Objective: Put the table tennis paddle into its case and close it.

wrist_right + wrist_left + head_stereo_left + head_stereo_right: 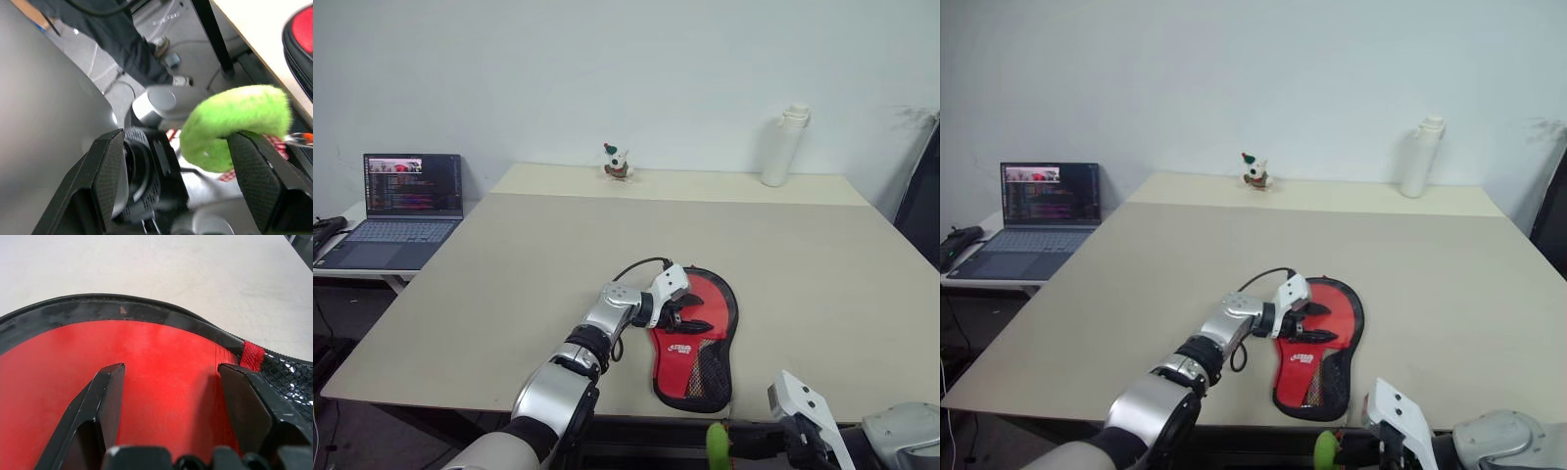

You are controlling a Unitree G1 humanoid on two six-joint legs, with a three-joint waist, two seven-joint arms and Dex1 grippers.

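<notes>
Your left tool (693, 315), fingers apart, rests on the red outer face of the case, its lid down; right tool (183, 161) spread beside the green charm (234, 125) could snag it

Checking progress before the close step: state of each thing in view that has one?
case: lying lid down on the table, red outer face up
table tennis paddle: hidden inside the case
green ring charm: hanging past the table edge, beside the right gripper's fingers, not gripped
left gripper: open, over the case
right gripper: open, holding nothing
laptop: lid up, screen on
</notes>
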